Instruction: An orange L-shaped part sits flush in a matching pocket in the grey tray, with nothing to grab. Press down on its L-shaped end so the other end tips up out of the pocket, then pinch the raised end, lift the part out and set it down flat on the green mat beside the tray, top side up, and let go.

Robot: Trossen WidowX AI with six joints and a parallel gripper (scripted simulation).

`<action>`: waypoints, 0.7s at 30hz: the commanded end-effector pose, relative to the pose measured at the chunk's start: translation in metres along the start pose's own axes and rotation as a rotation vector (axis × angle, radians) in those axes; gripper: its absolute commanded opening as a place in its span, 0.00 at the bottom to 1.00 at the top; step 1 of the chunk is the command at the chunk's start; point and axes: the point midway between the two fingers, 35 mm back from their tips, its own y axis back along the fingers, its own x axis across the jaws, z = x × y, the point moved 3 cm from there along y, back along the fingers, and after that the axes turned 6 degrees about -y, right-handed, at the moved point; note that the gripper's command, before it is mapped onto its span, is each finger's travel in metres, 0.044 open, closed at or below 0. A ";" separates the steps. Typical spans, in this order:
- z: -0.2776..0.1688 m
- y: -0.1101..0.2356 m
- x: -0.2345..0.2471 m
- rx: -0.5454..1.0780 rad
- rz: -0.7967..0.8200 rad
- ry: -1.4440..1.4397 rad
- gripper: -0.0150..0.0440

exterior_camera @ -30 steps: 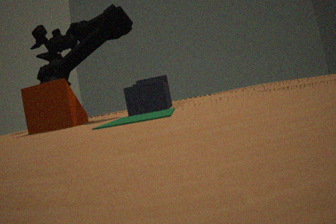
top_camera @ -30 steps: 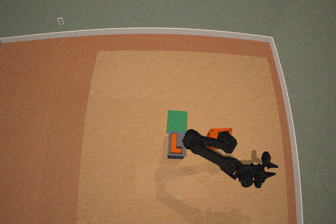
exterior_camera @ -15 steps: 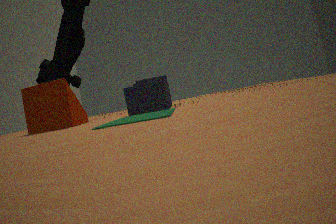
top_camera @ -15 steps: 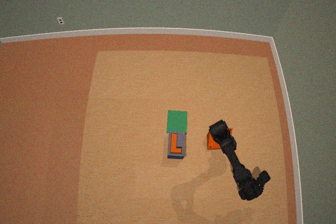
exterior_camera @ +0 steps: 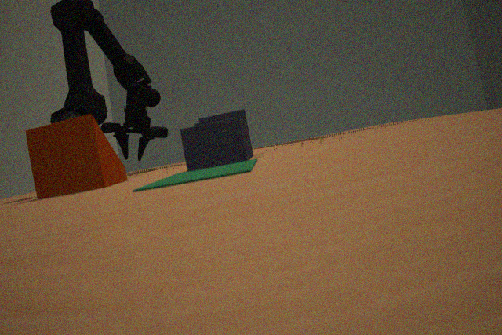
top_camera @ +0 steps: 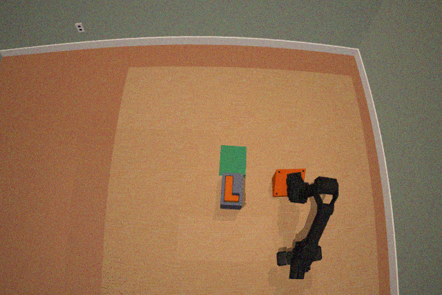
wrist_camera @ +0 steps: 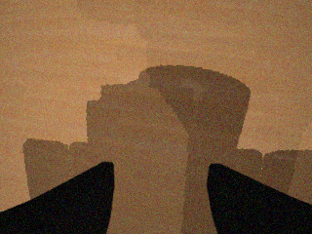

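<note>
The orange L-shaped part lies level in the pocket of the grey tray. Its L-shaped end is at the tray's end away from the mat, and its straight end is near the mat. The part does not show in the exterior view. The green mat lies against the tray's far end in the top view. My gripper is part open with nothing between the fingers. It points down above the table, well away from the tray; in the top view its fingertips are hidden under the arm.
An orange block stands under the arm's base, to the right of the tray in the top view. The wrist view shows the wooden table top with the arm's shadow. A pale-edged wall runs behind and to the right of the floor.
</note>
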 end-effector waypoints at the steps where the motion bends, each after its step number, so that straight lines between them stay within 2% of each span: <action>1: -0.003 0.004 -0.050 0.057 -0.109 -0.159 0.56; 10: -0.036 0.035 -0.150 0.137 -0.269 -0.549 0.56; 21: -0.114 0.109 -0.234 0.088 -0.367 -1.099 0.56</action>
